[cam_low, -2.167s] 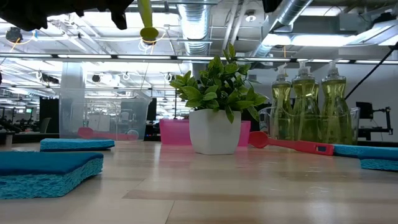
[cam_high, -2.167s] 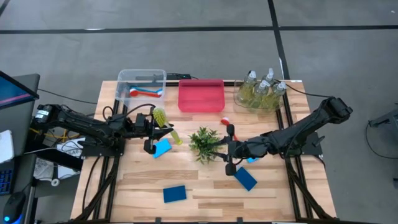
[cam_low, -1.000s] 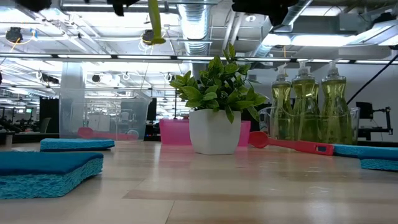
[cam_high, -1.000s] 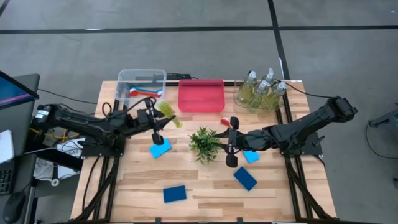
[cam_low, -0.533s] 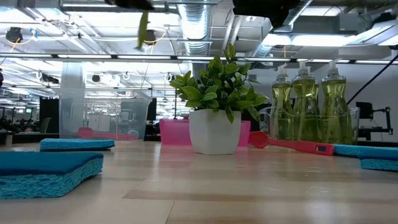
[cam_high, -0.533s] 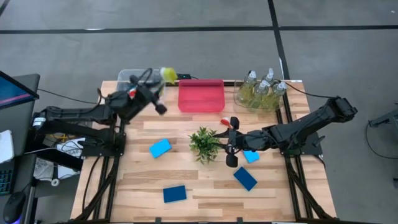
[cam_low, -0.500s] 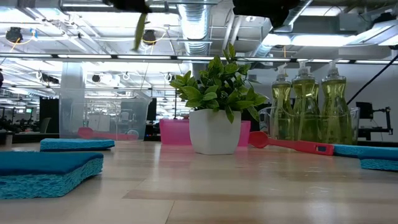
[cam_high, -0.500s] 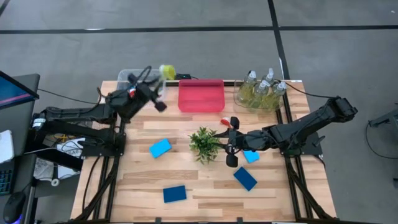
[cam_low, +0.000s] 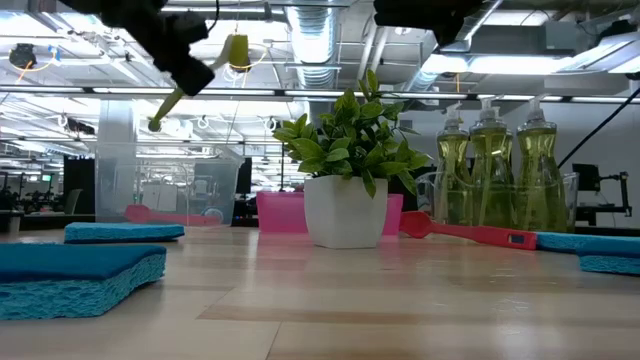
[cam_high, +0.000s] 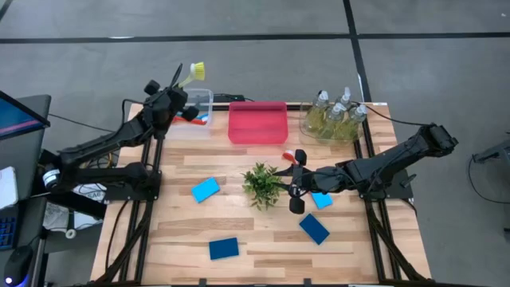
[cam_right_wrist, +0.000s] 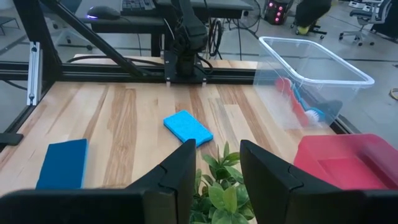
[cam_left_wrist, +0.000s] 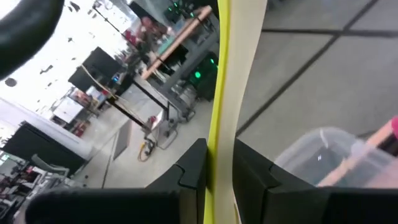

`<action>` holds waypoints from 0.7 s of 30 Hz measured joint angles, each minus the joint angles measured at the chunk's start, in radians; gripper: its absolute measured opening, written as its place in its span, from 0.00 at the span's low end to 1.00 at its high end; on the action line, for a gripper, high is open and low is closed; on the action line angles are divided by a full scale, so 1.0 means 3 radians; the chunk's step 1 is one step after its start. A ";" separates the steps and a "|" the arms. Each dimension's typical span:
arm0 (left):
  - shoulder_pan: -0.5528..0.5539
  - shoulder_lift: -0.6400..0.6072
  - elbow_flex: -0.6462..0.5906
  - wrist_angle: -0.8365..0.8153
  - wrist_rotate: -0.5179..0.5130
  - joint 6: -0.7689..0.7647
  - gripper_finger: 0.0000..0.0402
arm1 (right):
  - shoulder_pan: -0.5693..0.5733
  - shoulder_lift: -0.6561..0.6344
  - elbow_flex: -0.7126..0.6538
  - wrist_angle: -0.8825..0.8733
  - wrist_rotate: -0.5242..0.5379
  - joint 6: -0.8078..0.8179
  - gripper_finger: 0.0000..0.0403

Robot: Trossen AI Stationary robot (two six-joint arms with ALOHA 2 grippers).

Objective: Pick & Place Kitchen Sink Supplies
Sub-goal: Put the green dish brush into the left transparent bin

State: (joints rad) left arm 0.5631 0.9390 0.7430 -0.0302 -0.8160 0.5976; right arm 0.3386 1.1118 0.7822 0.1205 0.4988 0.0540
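The yellow brush sits pinched by its thin handle between my left gripper's fingers, held high above the clear bin at the table's far left corner. Its long axis slants, bristle head outward past the table's far edge, handle end toward my wrist; in the low view it tilts, head uppermost. The bin beneath me holds a red brush and stands just beside the pink bin. My left arm reaches up and away across the table's left edge. My right gripper, fingers parted and holding nothing, hovers beside the plant, near a blue sponge.
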 joint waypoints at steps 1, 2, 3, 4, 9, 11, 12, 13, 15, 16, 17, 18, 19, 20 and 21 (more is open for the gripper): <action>0.0055 0.0000 -0.0038 0.0000 0.0070 -0.0001 0.14 | 0.0000 0.0000 0.0000 -0.0001 0.0000 0.0000 0.29; 0.0104 0.0000 -0.0073 0.0000 0.0152 0.0000 0.14 | 0.0000 0.0000 0.0000 -0.0005 0.0000 0.0000 0.29; 0.0143 0.0001 -0.0103 0.0000 0.0225 0.0000 0.14 | 0.0001 0.0000 0.0000 -0.0010 0.0000 0.0000 0.29; 0.0175 0.0002 -0.0133 0.0000 0.0307 0.0000 0.14 | 0.0001 0.0000 0.0000 -0.0023 -0.0001 0.0000 0.29; 0.0243 0.0109 -0.0188 -0.0039 0.0429 0.0000 0.15 | 0.0001 0.0001 0.0000 -0.0062 -0.0001 0.0000 0.29; 0.0242 0.0181 -0.0188 -0.0117 0.0406 0.0000 0.15 | 0.0001 0.0001 0.0000 -0.0061 -0.0001 0.0000 0.29; 0.0242 0.0225 -0.0188 -0.0160 0.0369 0.0000 0.15 | 0.0001 0.0001 0.0000 -0.0060 -0.0001 0.0000 0.29; 0.0242 0.0273 -0.0189 -0.0192 0.0323 0.0000 0.15 | 0.0001 0.0001 0.0000 -0.0060 -0.0001 0.0000 0.29; 0.0242 0.0380 -0.0190 -0.0202 0.0191 -0.0009 0.15 | 0.0001 0.0001 0.0000 -0.0059 -0.0001 0.0000 0.29; 0.0242 0.0429 -0.0190 -0.0199 0.0115 -0.0010 0.15 | 0.0001 0.0001 0.0000 -0.0060 -0.0001 0.0000 0.29; 0.0242 0.0476 -0.0190 -0.0201 0.0050 -0.0010 0.15 | 0.0001 0.0001 0.0000 -0.0058 -0.0001 0.0000 0.29; 0.0242 0.0522 -0.0190 -0.0197 -0.0020 -0.0011 0.15 | 0.0001 0.0001 0.0000 -0.0057 -0.0001 0.0000 0.29; 0.0242 0.0558 -0.0190 -0.0200 -0.0061 -0.0011 0.15 | 0.0001 0.0001 0.0000 -0.0056 -0.0001 0.0000 0.29; 0.0242 0.0592 -0.0191 -0.0202 -0.0090 -0.0021 0.15 | 0.0001 0.0001 0.0000 -0.0056 -0.0001 0.0000 0.29; 0.0242 0.0618 -0.0190 -0.0199 -0.0101 -0.0031 0.15 | 0.0001 0.0001 0.0000 -0.0056 -0.0001 0.0000 0.29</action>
State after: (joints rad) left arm 0.6357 1.1244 0.6859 -0.0898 -0.8463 0.5883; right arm 0.3389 1.1122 0.7822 0.1036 0.4984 0.0540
